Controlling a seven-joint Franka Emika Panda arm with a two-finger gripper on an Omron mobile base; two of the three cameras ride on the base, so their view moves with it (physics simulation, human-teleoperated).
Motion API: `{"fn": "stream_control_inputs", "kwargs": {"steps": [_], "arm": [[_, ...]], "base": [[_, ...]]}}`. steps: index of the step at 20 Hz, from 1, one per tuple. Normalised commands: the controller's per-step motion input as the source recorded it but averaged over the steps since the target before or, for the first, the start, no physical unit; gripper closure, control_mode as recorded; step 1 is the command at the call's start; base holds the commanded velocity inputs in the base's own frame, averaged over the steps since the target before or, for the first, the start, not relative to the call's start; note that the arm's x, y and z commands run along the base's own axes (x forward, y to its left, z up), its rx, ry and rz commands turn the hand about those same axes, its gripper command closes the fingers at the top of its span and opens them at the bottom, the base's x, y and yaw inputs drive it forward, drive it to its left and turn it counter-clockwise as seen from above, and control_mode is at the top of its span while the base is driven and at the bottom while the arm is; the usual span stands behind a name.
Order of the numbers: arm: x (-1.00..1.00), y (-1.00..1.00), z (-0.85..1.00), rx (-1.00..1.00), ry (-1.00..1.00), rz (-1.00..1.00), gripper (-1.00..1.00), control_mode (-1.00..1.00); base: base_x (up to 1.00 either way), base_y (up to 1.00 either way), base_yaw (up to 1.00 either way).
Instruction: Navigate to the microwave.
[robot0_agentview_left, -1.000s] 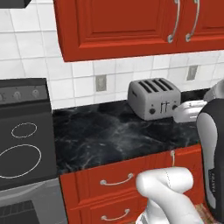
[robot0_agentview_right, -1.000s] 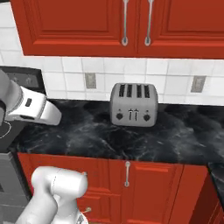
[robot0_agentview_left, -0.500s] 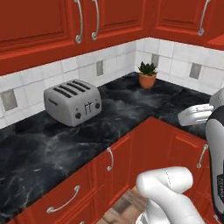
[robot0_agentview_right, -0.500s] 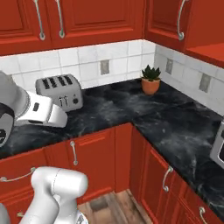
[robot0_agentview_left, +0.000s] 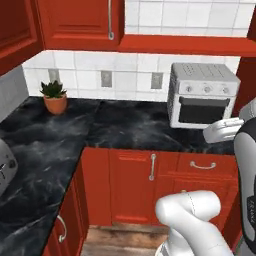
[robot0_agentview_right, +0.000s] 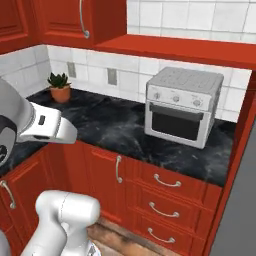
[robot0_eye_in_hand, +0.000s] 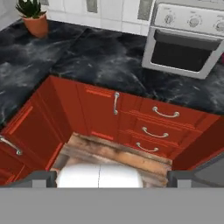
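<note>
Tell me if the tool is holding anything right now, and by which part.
Nothing is held. In the hand view the tool's dark fingertips stand apart with only the robot's own white arm, red cabinet fronts and wooden floor beyond.

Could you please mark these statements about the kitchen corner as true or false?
1. The small silver toaster oven with knobs stands on the black marble counter. True.
2. A small green plant in a terracotta pot sits in the counter's corner. True.
3. The toaster oven's door hangs open. False: it is closed.
4. The plant touches the toaster oven. False: a wide stretch of counter and two grey wall outlets lie between them.
5. The red drawers with curved metal handles sit below the toaster oven. True.
6. The wide built-in microwave sits on this counter. False: the appliance there is the toaster oven.
</note>
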Motion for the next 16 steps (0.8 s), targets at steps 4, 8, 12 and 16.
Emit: {"fn": "stream_control_inputs", "kwargs": {"steps": [4,8,12,16], "arm": [[0.0,0.0,0.0,0.0,0.0,0.0,-1.0,1.0],[0.0,0.0,0.0,0.0,0.0,0.0,-1.0,1.0],[0.0,0.0,0.0,0.0,0.0,0.0,-1.0,1.0],[0.0,0.0,0.0,0.0,0.0,0.0,-1.0,1.0]], "base": [[0.0,-0.01,-0.96],[0.0,-0.21,-0.86],[-0.02,-0.29,-0.78],[-0.05,-0.05,-0.91]]}}
